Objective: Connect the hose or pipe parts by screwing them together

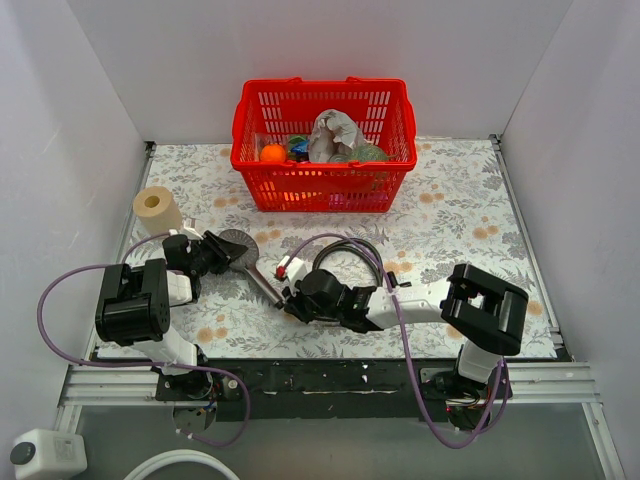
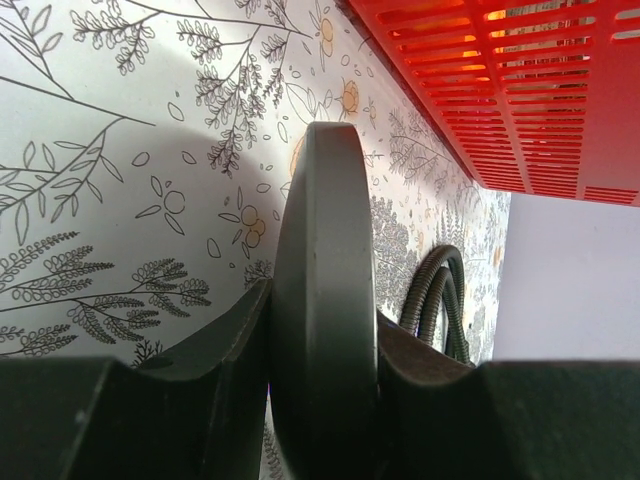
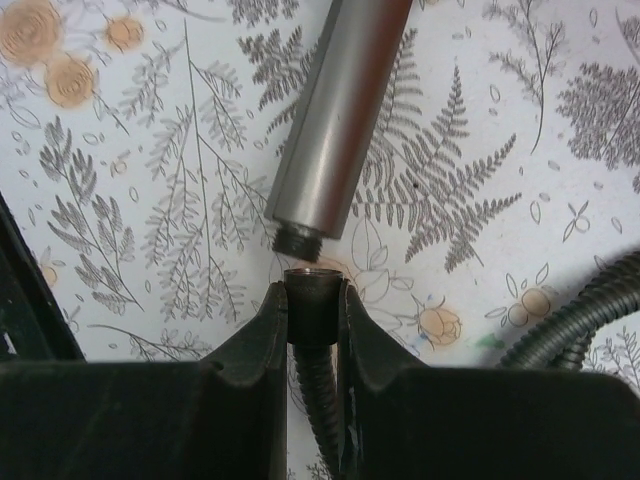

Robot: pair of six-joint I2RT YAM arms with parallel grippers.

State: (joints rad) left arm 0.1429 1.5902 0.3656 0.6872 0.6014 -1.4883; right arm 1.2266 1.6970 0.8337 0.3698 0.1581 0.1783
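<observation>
The grey hand shower (image 1: 252,268) lies left of centre on the floral-patterned worktop (image 1: 450,210). Its round head (image 2: 322,300) is clamped across its two flat faces by the left fingers (image 2: 215,375), which press against it from either side. From the head, the straight handle (image 3: 338,120) slants toward the near edge and the right arm, ending in a short threaded stub (image 3: 300,243).

Directly in line with that stub, and just short of it, sits the dark end nut (image 3: 312,300) of the coiled shower hose (image 1: 345,255). The right fingers (image 3: 262,350) pinch the nut between their tips. The right wrist view shows only a sliver of worktop between nut and thread, and the two parts are not yet screwed together. The ribbed hose trails back between those fingers, and the rest of it loops on the worktop just behind the right arm's wrist, near the middle of the surface.

Farther back, against the rear wall, stands a red plastic basket (image 1: 325,185). It holds an orange ball (image 1: 272,153), a crumpled white item (image 1: 335,135) and something green (image 1: 370,153). A beige roll (image 1: 158,208) stands at the worktop's left edge, just behind the left arm. Thin purple cables (image 1: 60,290) loop out from both arms toward their bases at the near edge.
</observation>
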